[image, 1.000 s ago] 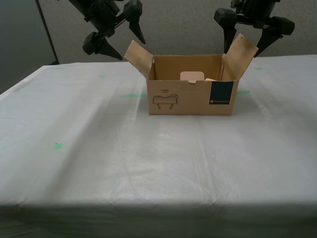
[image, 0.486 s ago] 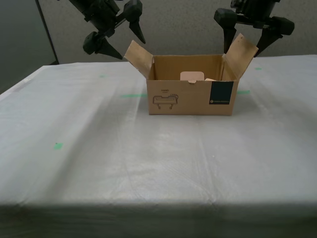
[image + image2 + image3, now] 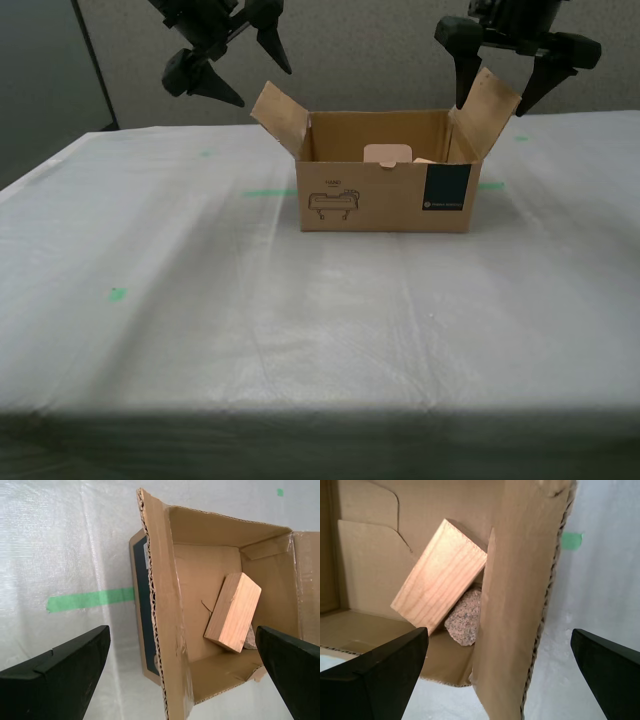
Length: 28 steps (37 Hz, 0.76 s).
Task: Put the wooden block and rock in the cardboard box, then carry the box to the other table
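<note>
The cloth-draped desk (image 3: pixel 200 330) carries the cardboard box (image 3: pixel 385 195), flaps open. Inside it, the wooden block (image 3: pixel 233 612) leans over the rock (image 3: pixel 465 617). My first gripper (image 3: pixel 500 675) and my second gripper (image 3: pixel 182 672) hover above opposite flaps, jaws spread.

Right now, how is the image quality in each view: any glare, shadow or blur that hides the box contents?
Exterior view: even lighting, a soft sheen on the desk, and the cardboard box front wall hides most of the contents. Second wrist view: sharp, the wooden block clear, the rock barely showing. First wrist view: bright warm glare on the block, and the near flap looks slightly soft.
</note>
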{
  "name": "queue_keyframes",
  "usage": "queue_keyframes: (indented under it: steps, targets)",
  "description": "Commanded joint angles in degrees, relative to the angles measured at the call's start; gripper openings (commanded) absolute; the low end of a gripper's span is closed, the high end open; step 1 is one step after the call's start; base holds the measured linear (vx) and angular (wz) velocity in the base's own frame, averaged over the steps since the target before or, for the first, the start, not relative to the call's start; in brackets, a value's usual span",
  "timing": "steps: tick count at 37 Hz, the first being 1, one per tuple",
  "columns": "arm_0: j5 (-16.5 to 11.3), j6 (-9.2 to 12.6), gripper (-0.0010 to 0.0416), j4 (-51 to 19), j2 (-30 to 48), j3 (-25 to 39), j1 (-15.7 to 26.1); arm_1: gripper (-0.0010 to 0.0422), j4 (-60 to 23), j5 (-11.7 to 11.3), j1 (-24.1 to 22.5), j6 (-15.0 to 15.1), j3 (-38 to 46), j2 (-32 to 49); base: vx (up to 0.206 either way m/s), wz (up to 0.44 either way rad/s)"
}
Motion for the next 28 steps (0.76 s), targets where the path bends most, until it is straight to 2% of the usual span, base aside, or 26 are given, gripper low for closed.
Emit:
queue_keyframes:
  steps: [1,4,14,28]
  targets:
    - [-0.09,0.04,0.0398,0.02,-2.19,0.07,0.04,0.0398,-0.9,-2.58,-0.02,0.11,-0.13,-1.38,0.0,0.0]
    - [-0.09,0.07,0.0398,-0.09,-4.66,0.07,0.04,0.0398,-1.55,-4.42,-0.02,0.31,-0.15,-2.62,0.0,0.0]
    - [-0.04,0.33,0.0399,-0.2,-12.39,-1.18,0.07,0.0398,-3.98,-4.52,-0.5,0.76,-0.2,-5.64,0.0,0.0]
    - [-0.02,1.7,0.0399,3.98,-25.09,-15.47,0.04,0.0398,-5.81,-5.18,-3.8,0.5,-0.24,-7.5,0.0,0.0]
